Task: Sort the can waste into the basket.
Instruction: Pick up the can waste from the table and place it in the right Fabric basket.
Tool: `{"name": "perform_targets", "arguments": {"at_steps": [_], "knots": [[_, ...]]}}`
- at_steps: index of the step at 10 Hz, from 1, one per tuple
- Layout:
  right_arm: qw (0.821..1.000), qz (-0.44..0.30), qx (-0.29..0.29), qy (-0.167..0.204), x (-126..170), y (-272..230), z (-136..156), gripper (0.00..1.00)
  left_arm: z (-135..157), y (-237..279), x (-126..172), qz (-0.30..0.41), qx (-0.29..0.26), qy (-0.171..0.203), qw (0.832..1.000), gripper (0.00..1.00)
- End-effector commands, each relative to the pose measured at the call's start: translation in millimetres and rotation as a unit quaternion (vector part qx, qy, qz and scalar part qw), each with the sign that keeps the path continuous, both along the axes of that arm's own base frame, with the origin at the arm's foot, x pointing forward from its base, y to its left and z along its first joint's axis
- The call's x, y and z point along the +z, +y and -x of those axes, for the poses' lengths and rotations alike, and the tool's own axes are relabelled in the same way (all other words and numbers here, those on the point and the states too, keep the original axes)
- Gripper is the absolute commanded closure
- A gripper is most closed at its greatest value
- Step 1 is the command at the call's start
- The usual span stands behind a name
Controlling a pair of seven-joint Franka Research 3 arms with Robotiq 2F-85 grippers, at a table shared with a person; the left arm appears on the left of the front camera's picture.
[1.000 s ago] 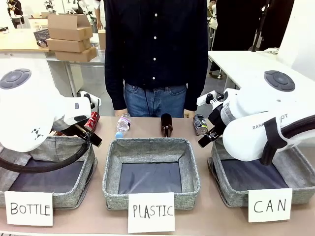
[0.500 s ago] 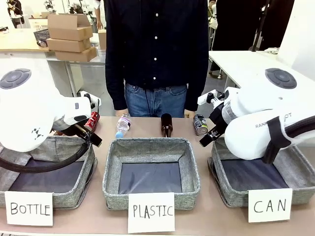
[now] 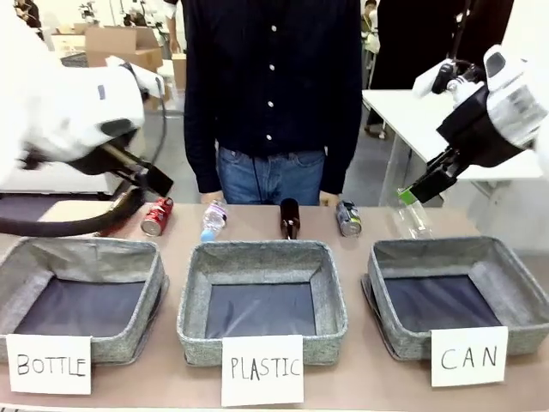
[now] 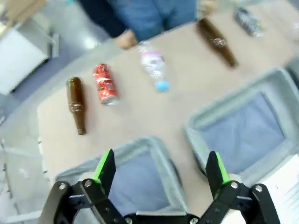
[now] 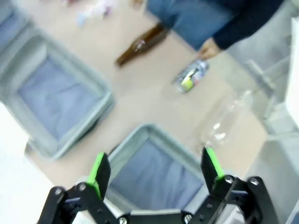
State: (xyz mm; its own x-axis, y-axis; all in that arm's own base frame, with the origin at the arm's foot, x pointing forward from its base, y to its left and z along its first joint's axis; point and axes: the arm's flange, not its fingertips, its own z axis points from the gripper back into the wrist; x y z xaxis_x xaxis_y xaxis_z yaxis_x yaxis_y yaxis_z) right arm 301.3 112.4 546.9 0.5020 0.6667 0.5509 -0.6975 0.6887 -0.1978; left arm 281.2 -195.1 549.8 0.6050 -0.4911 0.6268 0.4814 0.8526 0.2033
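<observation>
A dented red can [image 3: 157,216] lies at the table's far left, and a black can [image 3: 348,218] with a silver top lies right of centre, near the person. The grey basket [image 3: 446,245] with the "CAN" card [image 3: 468,356] stands front right and holds nothing. My left gripper [image 3: 159,181] hangs open, high above the red can. My right gripper [image 3: 418,190] hangs open above the far edge of that basket. The left wrist view looks down past the open left gripper [image 4: 160,170] on the red can [image 4: 105,84]. The open right gripper [image 5: 155,167] hovers over the basket [image 5: 150,129], with the black can [image 5: 190,77] beyond it.
Two more grey baskets, carded "BOTTLE" [image 3: 81,245] and "PLASTIC" [image 3: 262,249], stand left and centre. A small plastic bottle [image 3: 214,219], a brown glass bottle [image 3: 290,217] and a clear plastic bottle [image 3: 413,220] lie along the far side. Another brown bottle [image 4: 77,105] lies beside the red can. The person stands at the far edge.
Both arms have lifted from low over the outer baskets to high above the table, uncovering the baskets and the clear bottle. Both grippers stayed open.
</observation>
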Motion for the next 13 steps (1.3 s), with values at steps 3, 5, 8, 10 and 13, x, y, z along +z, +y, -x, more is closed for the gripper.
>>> {"name": "perform_targets", "arguments": {"at_steps": [3, 5, 8, 10, 13], "knots": [[1.0, 0.0, 0.0, 0.0, 0, 0, 0, 0.0, 17, -5, 0, 0.008, -0.043, 0.041, 0.998, 0.0], [0.999, 0.02, 0.003, 0.035, -7, -2, 8, 0.0, 17, 2, -8, 0.008, -0.053, 0.085, 0.995, 0.0], [0.949, -0.206, -0.053, 0.234, -3, -27, -4, 0.0, -26, 24, 10, 0.246, -0.261, 0.31, 0.881, 0.0], [0.879, -0.354, -0.036, 0.316, -12, -63, -2, 0.0, -41, 95, 18, 0.41, -0.244, 0.304, 0.825, 0.0], [0.787, -0.532, -0.094, 0.299, -28, -145, 0, 0.0, -21, 195, -4, 0.553, -0.189, 0.212, 0.783, 0.0]]}}
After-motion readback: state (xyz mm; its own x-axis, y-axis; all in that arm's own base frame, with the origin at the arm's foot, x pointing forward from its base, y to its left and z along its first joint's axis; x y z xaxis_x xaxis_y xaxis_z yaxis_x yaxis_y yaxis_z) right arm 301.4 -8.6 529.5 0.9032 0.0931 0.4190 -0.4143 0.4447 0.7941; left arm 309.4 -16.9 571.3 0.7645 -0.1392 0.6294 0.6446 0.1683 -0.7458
